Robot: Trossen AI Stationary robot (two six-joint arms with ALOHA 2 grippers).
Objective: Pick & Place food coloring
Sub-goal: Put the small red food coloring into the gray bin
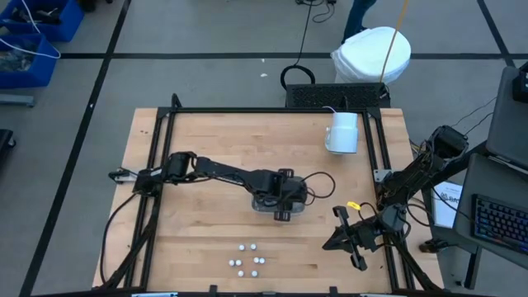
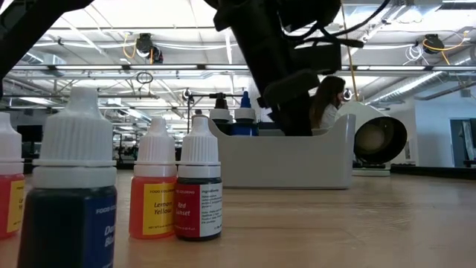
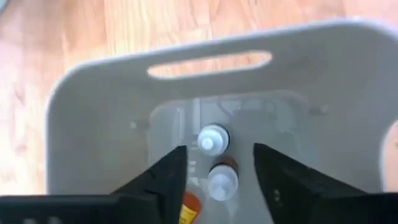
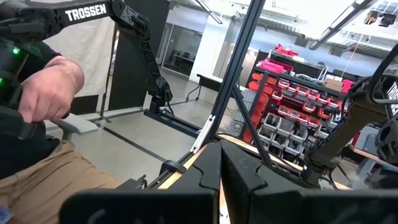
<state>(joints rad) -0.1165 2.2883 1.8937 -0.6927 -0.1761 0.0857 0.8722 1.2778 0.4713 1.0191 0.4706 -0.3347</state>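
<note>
Apparently to drop a bottle, the left gripper hung spread over the tray at center, while the right gripper waited, pressed together, toward four o'clock.

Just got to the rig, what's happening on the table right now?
The left end effector hangs over the clear rectangular plastic tray mid-table, fingers apart above two tiny white-capped dropper bottles standing inside it. About seven more white-capped bottles wait in a cluster near the table's front edge. The right end effector is parked shut at the front right. A large white mug sits untouched at the back.
</note>
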